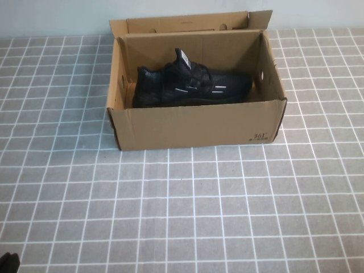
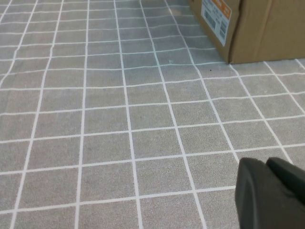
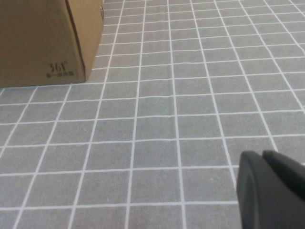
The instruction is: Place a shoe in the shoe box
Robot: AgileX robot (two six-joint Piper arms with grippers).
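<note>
Grey cloth with a white grid (image 1: pixel 187 210) covers the table, seen from above on the robot's side. At the near left corner of the high view, a dark sliver is the left gripper (image 1: pixel 8 263), low over the cloth and well apart from the box; its wrist view shows two black fingers (image 2: pixel 269 193) lying side by side with only a thin seam between them, pressed together on nothing. Farther back at centre stands the rectangular brown cardboard shoe box (image 1: pixel 193 126), its hinged flap lid (image 1: pixel 187 24) folded open behind. Inside lies the black knit sneaker (image 1: pixel 190 86) with short white dashes and a white tongue label, upright on its sole, long axis across the box, toe to the robot's right, heel left. The right gripper (image 3: pixel 271 191) shows only in its wrist view, fingers together, empty, well clear of the box corner bearing small black print.
</note>
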